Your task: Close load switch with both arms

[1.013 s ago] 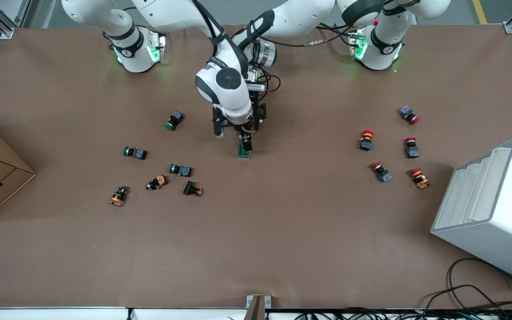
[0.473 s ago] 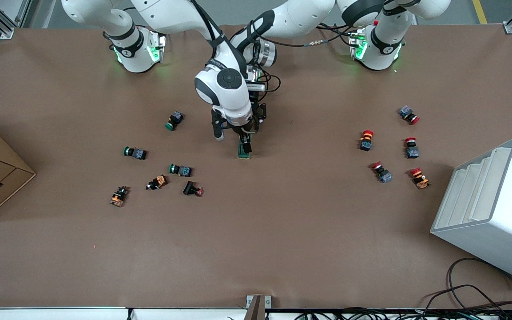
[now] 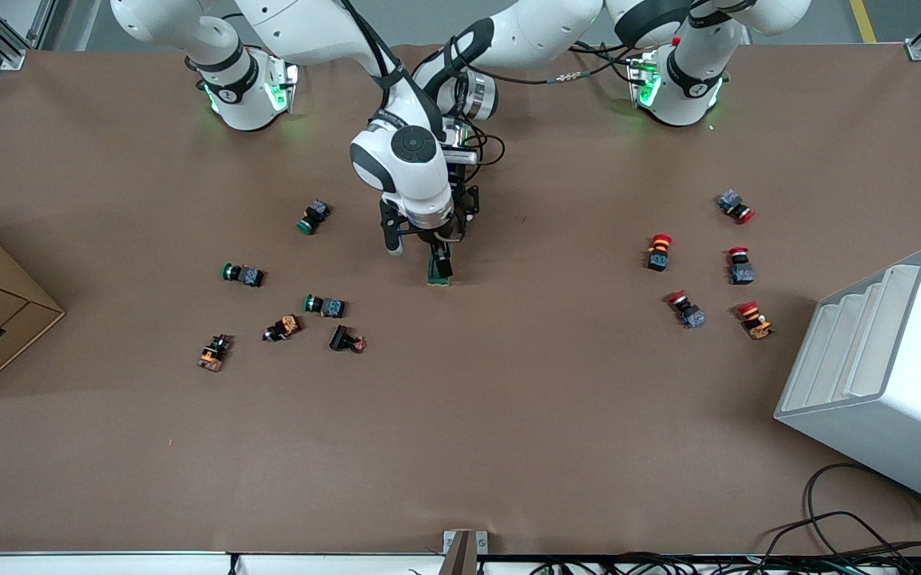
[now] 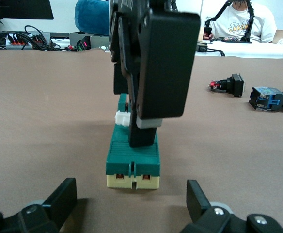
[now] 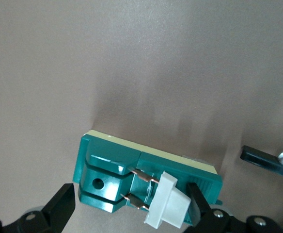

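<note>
Load switch: dark-green rectangular plastic block (image 3: 438,272), lying mid-table on the brown paper-covered table (image 3: 508,415).
Lever: white plastic handle (image 5: 168,208), raised, copper blades bare; closing judged unfinished.
Change: the right gripper (image 3: 418,251) has crept slightly away from the bases and the switch has barely shifted; the push appears under way.
Right gripper: low over the switch, jaws wide, one finger beside the lever.
Left gripper (image 4: 132,206): low at the switch's end, jaws wide, empty.
</note>
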`<action>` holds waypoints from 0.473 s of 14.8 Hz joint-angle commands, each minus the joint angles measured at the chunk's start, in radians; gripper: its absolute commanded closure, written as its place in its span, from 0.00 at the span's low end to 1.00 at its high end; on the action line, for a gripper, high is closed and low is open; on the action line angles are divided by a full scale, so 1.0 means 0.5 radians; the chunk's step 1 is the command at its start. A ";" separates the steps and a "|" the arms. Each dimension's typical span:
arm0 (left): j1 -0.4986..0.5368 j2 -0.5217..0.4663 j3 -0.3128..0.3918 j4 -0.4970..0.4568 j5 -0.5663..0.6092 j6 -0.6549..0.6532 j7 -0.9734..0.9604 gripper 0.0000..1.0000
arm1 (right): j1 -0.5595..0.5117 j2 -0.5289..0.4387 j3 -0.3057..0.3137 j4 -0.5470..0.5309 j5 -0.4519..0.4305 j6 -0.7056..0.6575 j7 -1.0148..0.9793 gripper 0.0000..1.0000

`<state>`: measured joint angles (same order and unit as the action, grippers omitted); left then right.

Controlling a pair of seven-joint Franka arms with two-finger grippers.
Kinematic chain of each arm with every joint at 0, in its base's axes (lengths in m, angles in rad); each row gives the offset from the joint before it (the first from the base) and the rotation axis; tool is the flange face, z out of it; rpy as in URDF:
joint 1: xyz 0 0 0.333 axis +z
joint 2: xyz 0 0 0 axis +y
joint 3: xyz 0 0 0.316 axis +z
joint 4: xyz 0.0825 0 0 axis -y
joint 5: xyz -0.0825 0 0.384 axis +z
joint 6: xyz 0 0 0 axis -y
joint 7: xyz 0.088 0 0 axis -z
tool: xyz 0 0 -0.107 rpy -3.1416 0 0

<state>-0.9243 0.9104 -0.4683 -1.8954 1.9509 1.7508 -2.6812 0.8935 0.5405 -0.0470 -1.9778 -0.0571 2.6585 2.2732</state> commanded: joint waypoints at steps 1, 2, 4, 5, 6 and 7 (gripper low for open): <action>0.014 0.035 0.013 -0.029 -0.005 0.005 -0.065 0.00 | -0.063 0.008 -0.053 0.117 -0.073 0.024 0.022 0.00; 0.014 0.035 0.013 -0.029 -0.005 0.005 -0.065 0.00 | -0.075 0.008 -0.053 0.142 -0.073 0.024 0.019 0.00; 0.014 0.032 0.013 -0.029 -0.005 0.005 -0.065 0.00 | -0.103 0.008 -0.053 0.185 -0.073 0.021 0.019 0.00; 0.014 0.032 0.013 -0.029 -0.005 0.005 -0.065 0.00 | -0.115 0.008 -0.053 0.191 -0.073 0.021 0.016 0.00; 0.017 0.032 0.013 -0.026 -0.005 0.005 -0.065 0.00 | -0.118 0.011 -0.053 0.203 -0.073 0.021 0.013 0.00; 0.017 0.032 0.013 -0.029 -0.005 0.005 -0.065 0.00 | -0.121 0.011 -0.053 0.213 -0.073 0.021 0.009 0.00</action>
<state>-0.9243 0.9104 -0.4682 -1.8953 1.9509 1.7508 -2.6812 0.8425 0.5325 -0.0809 -1.8913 -0.0625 2.6608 2.2670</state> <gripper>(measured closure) 0.000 0.000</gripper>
